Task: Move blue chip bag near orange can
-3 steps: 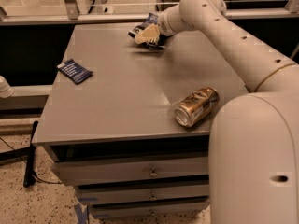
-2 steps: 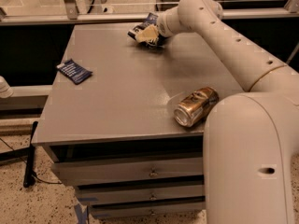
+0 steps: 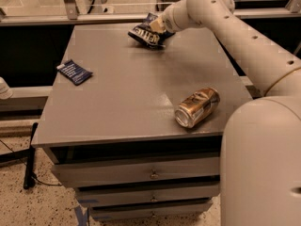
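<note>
Dark navy, wrinkled foil blue chip bag [image 3: 145, 34] sits at far edge of the grey table [image 3: 122, 102] w/ the pale end effector [image 3: 159, 25] on its upper corner, prob. there to take hold for the carry; can't tell if it's clamped or loose. Shiny metal orange can [image 3: 197, 107] lies on its side near front right, well apart from bag, so move isn't done. Table top is smooth & matte w/ drawers below and a small flat dark-blue packet [image 3: 74, 72] near left edge; speckled floor [image 3: 19, 206] underneath.

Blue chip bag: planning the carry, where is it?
Camera view: the blue chip bag is midway along the far edge of the table, at the gripper, away from the orange can.
</note>
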Robot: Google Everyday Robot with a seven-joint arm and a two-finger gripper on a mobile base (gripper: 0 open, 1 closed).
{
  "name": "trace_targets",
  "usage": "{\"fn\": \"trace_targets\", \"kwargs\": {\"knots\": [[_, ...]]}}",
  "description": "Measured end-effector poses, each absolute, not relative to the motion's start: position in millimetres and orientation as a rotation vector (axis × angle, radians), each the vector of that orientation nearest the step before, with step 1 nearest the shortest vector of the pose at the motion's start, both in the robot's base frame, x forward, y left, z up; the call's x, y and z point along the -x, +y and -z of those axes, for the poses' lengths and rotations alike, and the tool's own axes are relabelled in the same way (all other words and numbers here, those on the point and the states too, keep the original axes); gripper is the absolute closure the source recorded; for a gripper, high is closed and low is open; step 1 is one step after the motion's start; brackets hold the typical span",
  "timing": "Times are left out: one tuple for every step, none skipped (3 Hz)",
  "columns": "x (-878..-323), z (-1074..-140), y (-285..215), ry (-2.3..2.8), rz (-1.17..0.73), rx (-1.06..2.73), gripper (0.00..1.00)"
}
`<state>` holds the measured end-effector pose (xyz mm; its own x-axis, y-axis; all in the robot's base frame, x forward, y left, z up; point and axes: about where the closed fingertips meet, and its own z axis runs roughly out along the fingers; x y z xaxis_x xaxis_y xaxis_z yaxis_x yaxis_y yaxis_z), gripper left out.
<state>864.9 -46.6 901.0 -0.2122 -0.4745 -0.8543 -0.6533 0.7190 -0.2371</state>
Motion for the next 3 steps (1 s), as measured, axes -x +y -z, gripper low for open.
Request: {"fn": "trace_targets", "kwargs": {"knots": [[-839.2, -912.9, -49.6, 1.848, -0.197, 0.936, 0.88], [-819.1, -908.8, -46.6, 1.860, -0.214, 0.973, 1.00], [-812.3, -902.2, -40.6, 1.873, -0.236, 0.996, 0.83]]}}
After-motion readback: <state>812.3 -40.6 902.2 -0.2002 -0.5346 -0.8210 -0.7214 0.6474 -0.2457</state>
